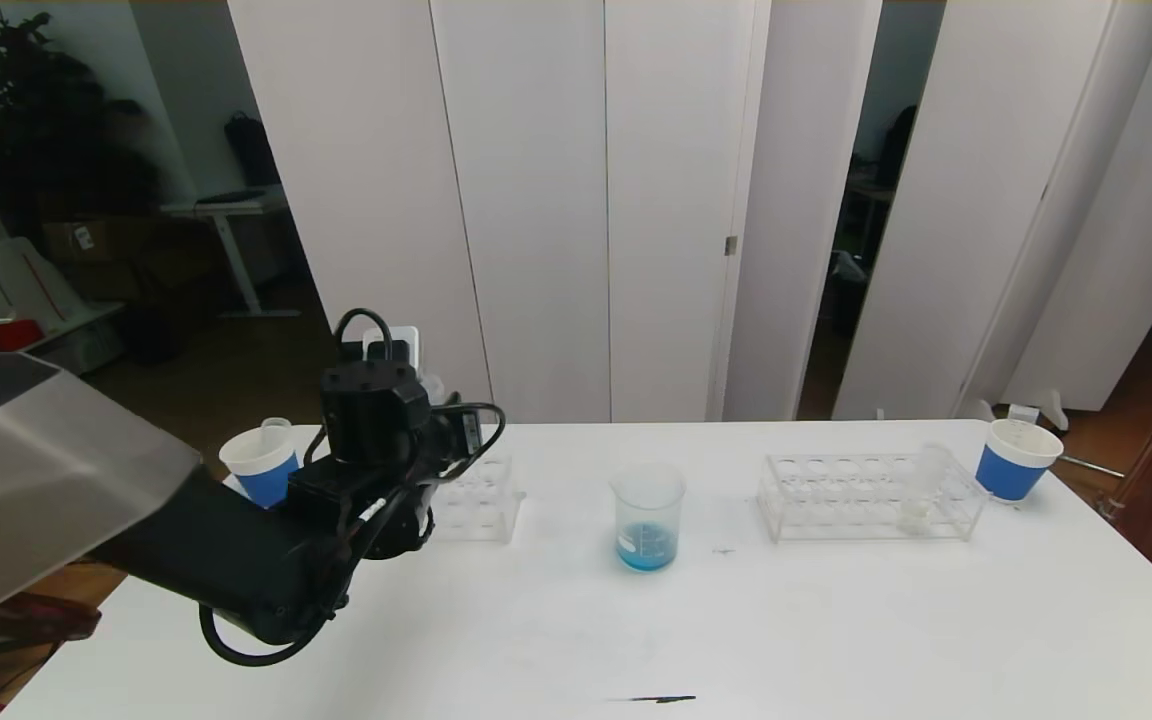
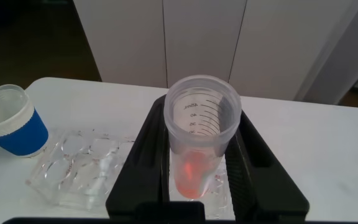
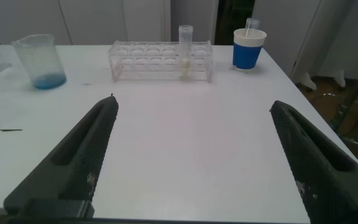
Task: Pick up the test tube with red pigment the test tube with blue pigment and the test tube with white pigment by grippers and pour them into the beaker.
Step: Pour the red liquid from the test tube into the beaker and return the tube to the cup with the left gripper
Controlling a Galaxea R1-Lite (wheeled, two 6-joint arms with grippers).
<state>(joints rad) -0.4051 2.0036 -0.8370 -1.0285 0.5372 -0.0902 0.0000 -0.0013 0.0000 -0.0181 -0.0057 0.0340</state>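
Note:
My left gripper (image 1: 451, 440) (image 2: 202, 115) is at the left rack (image 1: 481, 500) (image 2: 73, 171). It is shut on an upright test tube with red pigment (image 2: 194, 168), whose orange-red liquid sits at its bottom just over the rack. The beaker (image 1: 648, 515) (image 3: 39, 59) stands mid-table with blue liquid in it. The test tube with white pigment (image 1: 921, 485) (image 3: 185, 50) stands in the right rack (image 1: 866, 495) (image 3: 157, 61). No tube with blue liquid shows. My right gripper (image 3: 194, 104) is open and empty above bare table, out of the head view.
A blue-and-white paper cup (image 1: 261, 465) (image 2: 14, 121) with an empty tube in it stands left of the left rack. Another cup (image 1: 1016, 458) (image 3: 248, 48) holding a tube stands right of the right rack. A dark mark (image 1: 661, 699) lies near the front edge.

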